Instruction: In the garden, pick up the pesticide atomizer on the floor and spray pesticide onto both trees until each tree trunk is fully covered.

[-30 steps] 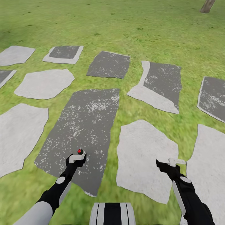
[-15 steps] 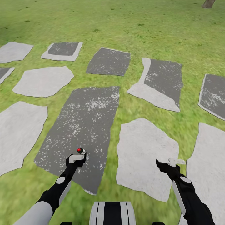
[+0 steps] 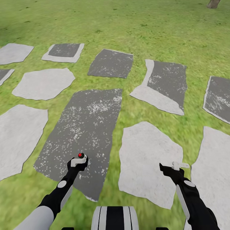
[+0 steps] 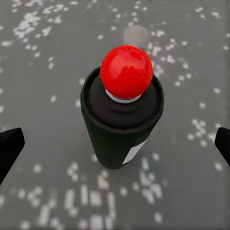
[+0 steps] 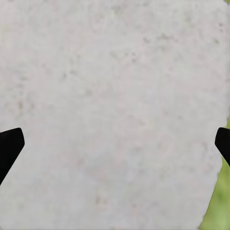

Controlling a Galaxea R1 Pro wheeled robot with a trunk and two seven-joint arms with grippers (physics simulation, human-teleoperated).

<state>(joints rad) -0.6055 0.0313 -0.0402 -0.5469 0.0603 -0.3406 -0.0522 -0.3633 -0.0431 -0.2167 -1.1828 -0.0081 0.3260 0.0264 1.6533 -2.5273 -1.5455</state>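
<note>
My left gripper (image 3: 77, 162) is open around the pesticide atomizer (image 3: 81, 156), a small black can with a red ball top, standing upright on a dark speckled paving slab (image 3: 83, 127). In the left wrist view the pesticide atomizer (image 4: 120, 110) shows a pale label strip low on its side. My right gripper (image 3: 177, 166) hangs open and holds nothing over a pale stone slab (image 5: 115, 110). The base of one tree trunk (image 3: 213, 3) shows at the far top right, on the grass floor (image 3: 127, 22).
Grey stone paving slabs, some pale (image 3: 43, 83) and some dark (image 3: 111, 63), lie in rows across the lawn ahead with grass strips between them. Open grass stretches beyond them toward the trunk. My base (image 3: 115, 218) shows at the bottom.
The whole view has shifted a little: the slabs and the trunk sit slightly higher, so the camera moved. Both arms hold the same pose, the atomizer still between the open left fingers.
</note>
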